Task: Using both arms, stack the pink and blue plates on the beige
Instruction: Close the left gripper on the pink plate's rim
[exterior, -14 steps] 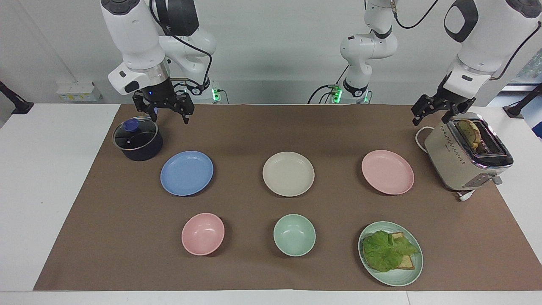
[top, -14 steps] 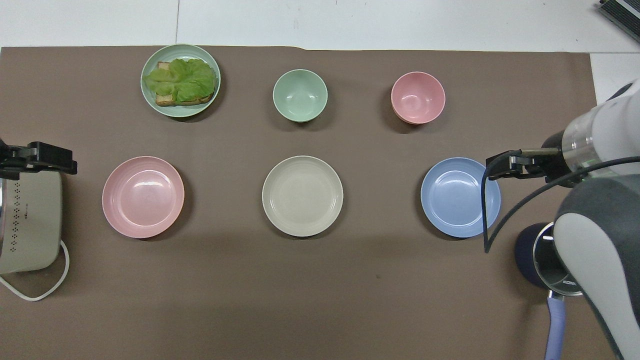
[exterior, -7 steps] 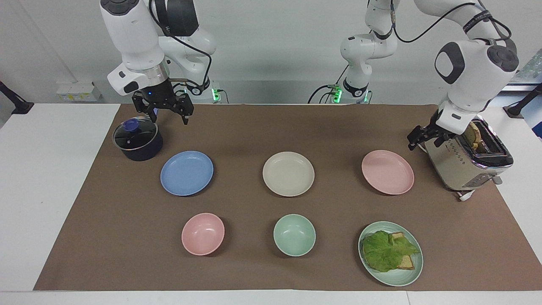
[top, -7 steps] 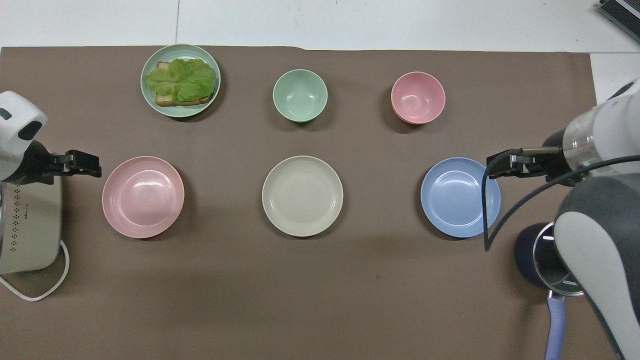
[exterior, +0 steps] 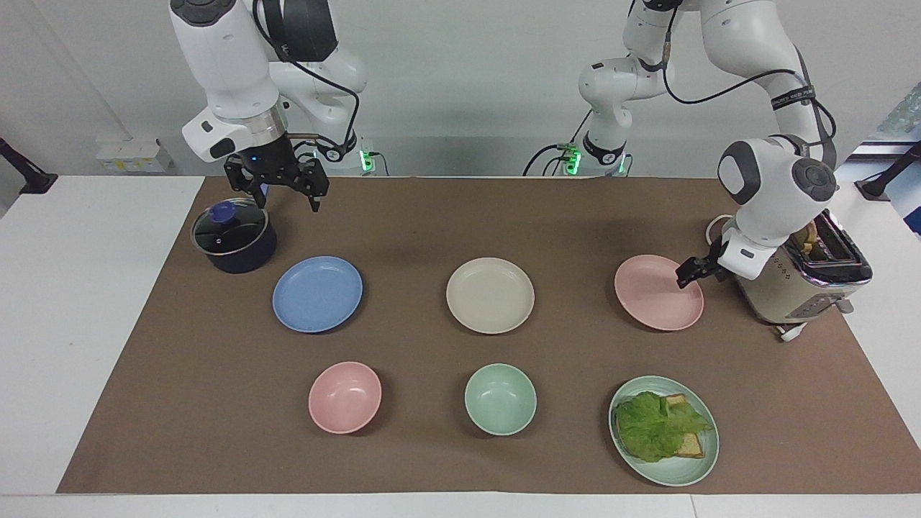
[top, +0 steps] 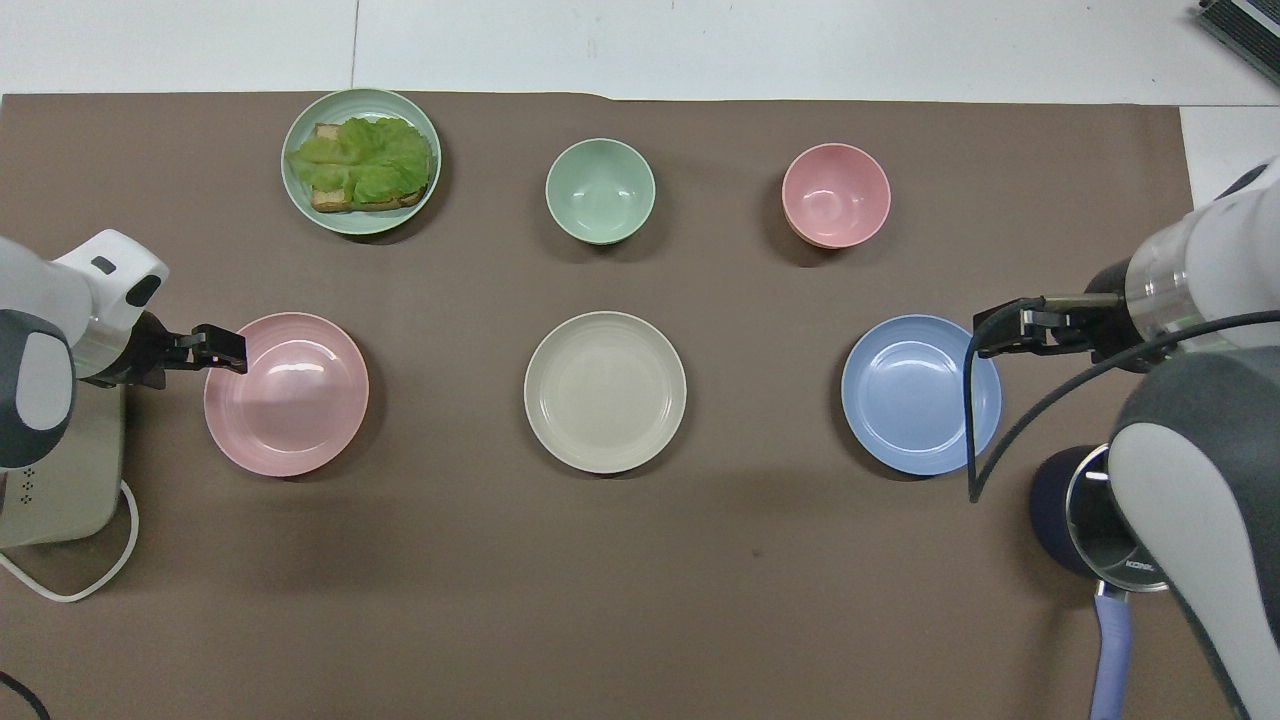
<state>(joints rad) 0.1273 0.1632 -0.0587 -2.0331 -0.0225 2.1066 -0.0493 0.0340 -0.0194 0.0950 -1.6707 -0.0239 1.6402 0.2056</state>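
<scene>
While both arms are over the tabletop [exterior: 65, 288], nothing is gripped. Brown mat [exterior: 460, 216] covers most of it. Toaster [exterior: 806, 288] sits at the left arm's end with bread in the slot; dark lidded pot [exterior: 234, 241] at the right arm's end.

Three task plates lie flat in one row, well apart, nothing stacked: blue plate [exterior: 317, 293] toward the right arm's end, beige plate [exterior: 490, 295] in the middle, pink plate [exterior: 658, 292] toward the left arm's end.

Farther from the robots: mint-green plate [exterior: 694, 467] with toast and lettuce, mint-green bowl [exterior: 500, 398], pink bowl [exterior: 345, 397].

Left tool [exterior: 689, 271] is low at the pink plate's rim on the toaster side, jaws spread, empty; can't tell if it touches the rim. Right tool [exterior: 286, 193] hangs raised over the mat between pot and blue plate, jaws wide apart, empty.
</scene>
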